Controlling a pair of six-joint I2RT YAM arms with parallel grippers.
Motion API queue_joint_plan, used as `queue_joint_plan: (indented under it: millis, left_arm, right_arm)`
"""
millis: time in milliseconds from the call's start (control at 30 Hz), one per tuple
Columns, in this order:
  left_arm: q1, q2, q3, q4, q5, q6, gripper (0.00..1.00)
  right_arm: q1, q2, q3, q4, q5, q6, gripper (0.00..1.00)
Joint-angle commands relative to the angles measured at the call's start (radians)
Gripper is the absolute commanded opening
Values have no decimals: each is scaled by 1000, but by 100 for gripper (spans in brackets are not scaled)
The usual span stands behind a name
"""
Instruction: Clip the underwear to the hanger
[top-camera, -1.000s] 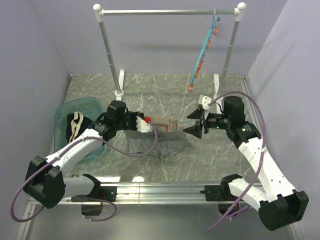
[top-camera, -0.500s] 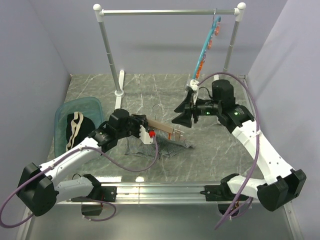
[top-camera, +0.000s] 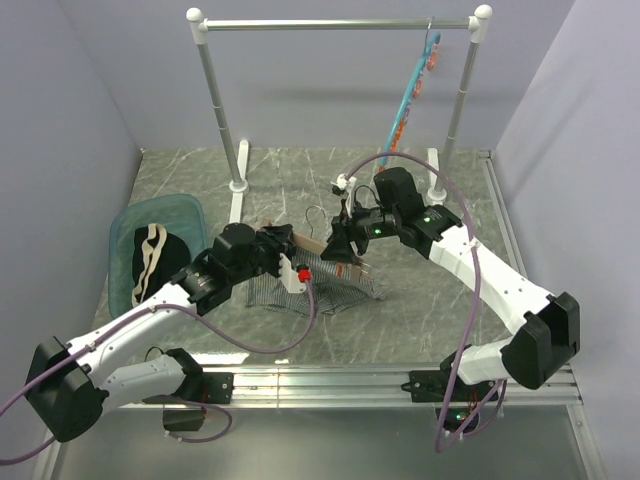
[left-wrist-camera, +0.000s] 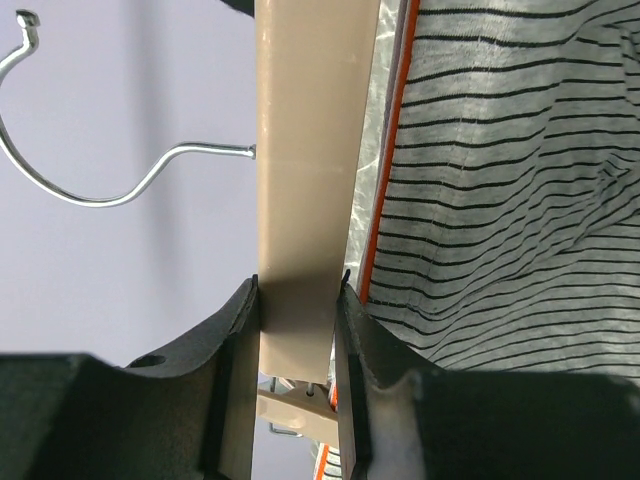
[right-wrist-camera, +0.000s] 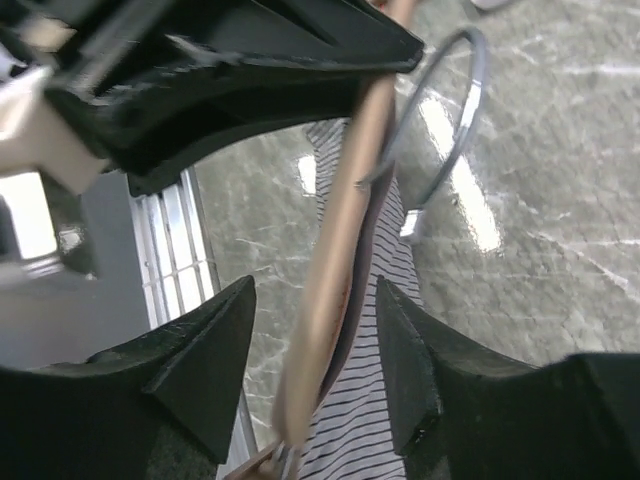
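Pinching the hanger (left-wrist-camera: 305, 180) in left-wrist view, left end effector (left-wrist-camera: 297, 305); right end effector (right-wrist-camera: 315, 290) apart, straddling it.

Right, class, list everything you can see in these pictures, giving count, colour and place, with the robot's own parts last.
wooden hanger: one, light brown with a silver hook, mid-table in the left gripper
underwear: one, grey-and-white striped, mid-table alongside the wooden hanger
slim hanger: one, teal with orange clips, hanging from the rail's right end
clothes rail: one, silver with white fittings, at the back
bin: one, teal, at the table's left
clothing: dark and cream, in the bin
table: one, grey marble pattern
left gripper: one, black, clamped on the wooden hanger
right gripper: one, black, open, straddling the bar
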Motion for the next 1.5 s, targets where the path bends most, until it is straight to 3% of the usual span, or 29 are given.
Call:
queue_joint_plan:
  millis: [0,133,233,267,300,400,500,533,600,633,733,833,1000,1300,1467]
  left_arm:
    - [-10,-27,4,55,-27,6,0]
    - [-13,-15,21,47,-48,-34,0]
    - [-14,-5,47,21,-56,-89,0]
    - [-13,-2,55,14,-54,-107,0]
    - [-13,-2,63,1,-54,-127,0]
    - [-13,-1,93,-41,-50,-192,0]
    - [-13,-7,133,-98,-19,-298,20]
    - [-13,-5,174,-124,-2,-372,36]
    - [-1,-8,221,-175,27,-465,46]
    - [12,-12,271,-193,106,-555,50]
    - [157,-33,354,-206,281,-795,63]
    - [299,-39,409,-209,439,-1006,66]
    - [426,-70,391,-149,565,-1221,70]
    - [441,-64,411,-127,590,-1188,74]
    - [483,30,533,-288,736,-1131,74]
  right_arm:
    - [13,9,42,5,13,-19,56]
    - [28,28,50,-16,-11,-59,37]
    - [28,22,48,-21,-24,-96,15]
    - [28,19,50,-25,-22,-111,2]
    - [27,20,57,-31,-24,-120,0]
    - [27,22,77,-50,-45,-146,0]
    - [24,14,85,-58,-54,-169,0]
    - [22,14,86,-61,-58,-189,0]
    - [16,9,83,-68,-61,-197,0]
    - [11,5,80,-64,-74,-197,0]
    - [-15,-11,63,-39,-90,-201,0]
    - [-41,-38,51,-18,-107,-208,0]
    - [-48,-55,53,-25,-133,-249,0]
    - [-49,-55,56,-25,-157,-267,0]
    - [-50,-72,45,-47,-177,-349,0]
